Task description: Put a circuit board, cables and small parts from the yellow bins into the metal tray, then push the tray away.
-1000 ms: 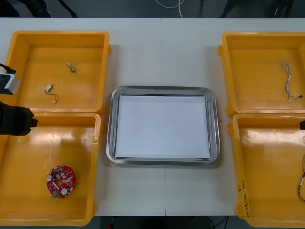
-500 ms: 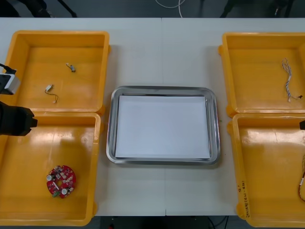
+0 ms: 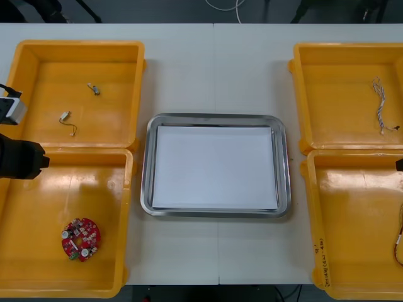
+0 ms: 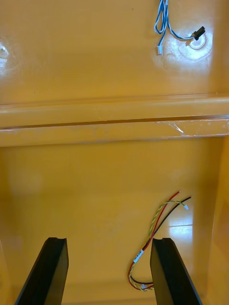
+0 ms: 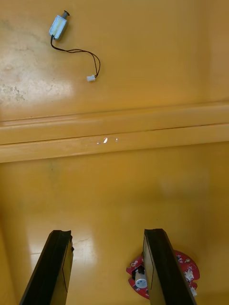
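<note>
The red round circuit board lies in the near left yellow bin. My left gripper hangs open above this bin's floor, with the circuit board just beside one finger. My right gripper is open over the near right yellow bin. The red and yellow cable lies close to one finger, and it also shows at the table's right edge. Between the bins sits the metal tray, white inside and holding nothing.
The far left bin holds two small metal parts; one small metal part trails a thin black wire. The far right bin holds a twisted blue and white cable, the same cable lying beyond the bin wall.
</note>
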